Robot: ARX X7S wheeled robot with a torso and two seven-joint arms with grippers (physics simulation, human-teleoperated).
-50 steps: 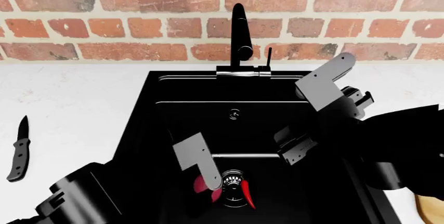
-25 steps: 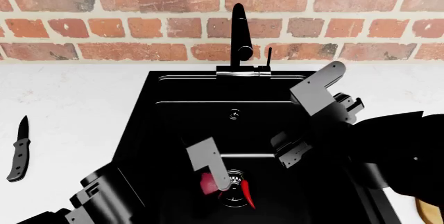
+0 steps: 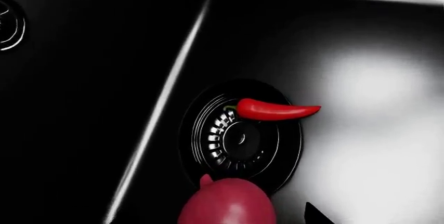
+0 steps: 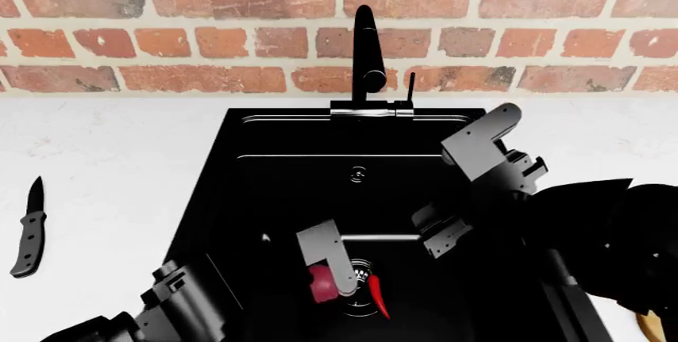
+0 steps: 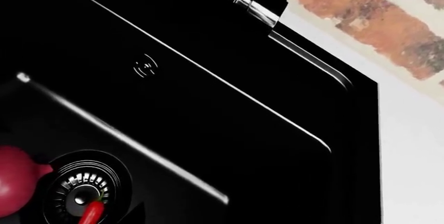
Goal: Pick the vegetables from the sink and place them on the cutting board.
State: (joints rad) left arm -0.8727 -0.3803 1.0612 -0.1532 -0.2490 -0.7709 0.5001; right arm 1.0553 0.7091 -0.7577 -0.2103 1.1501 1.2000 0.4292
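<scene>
Down in the sink [image 4: 228,199], the left gripper [image 4: 326,272] hangs right over the onion [image 4: 319,283] by the drain [image 4: 360,290] near the front edge, can't tell how wide it's open, so I'd centre it before squeezing and avoid nudging the chili [image 4: 379,296].

One onion [image 4: 317,282], one chili pepper [image 4: 377,294], one knife [image 4: 28,229], one sink [image 4: 238,191].

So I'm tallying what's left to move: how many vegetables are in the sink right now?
2. The onion sits on the sink floor beside the drain, at the left hand. The chili pepper lies across the drain's other edge. The arms could hide more.
</scene>
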